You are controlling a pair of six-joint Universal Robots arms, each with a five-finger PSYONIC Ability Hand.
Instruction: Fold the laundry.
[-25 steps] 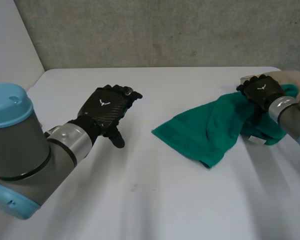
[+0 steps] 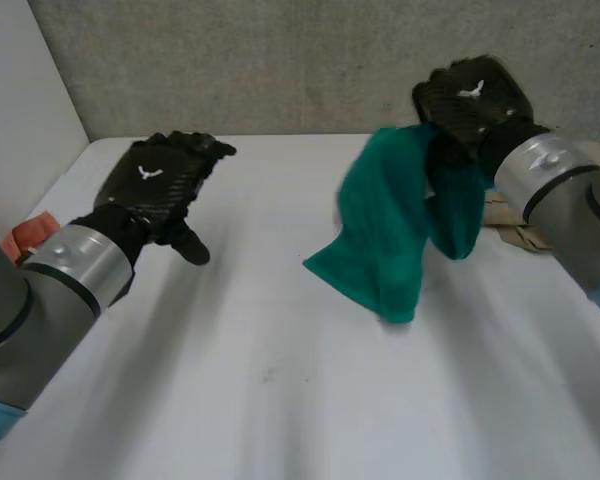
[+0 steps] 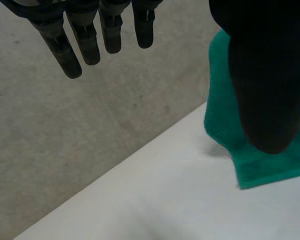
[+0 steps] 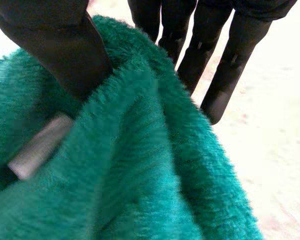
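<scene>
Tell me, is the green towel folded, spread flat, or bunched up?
Bunched, not folded: the towel hangs in loose drapes from the right hand, which pinches its top, its lower end reaching the table.

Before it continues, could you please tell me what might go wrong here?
The right hand pinches the green towel at one bunched spot, so it might slip free. The towel hangs crumpled while the open left hand is apart from it, so it may land creased.
</scene>
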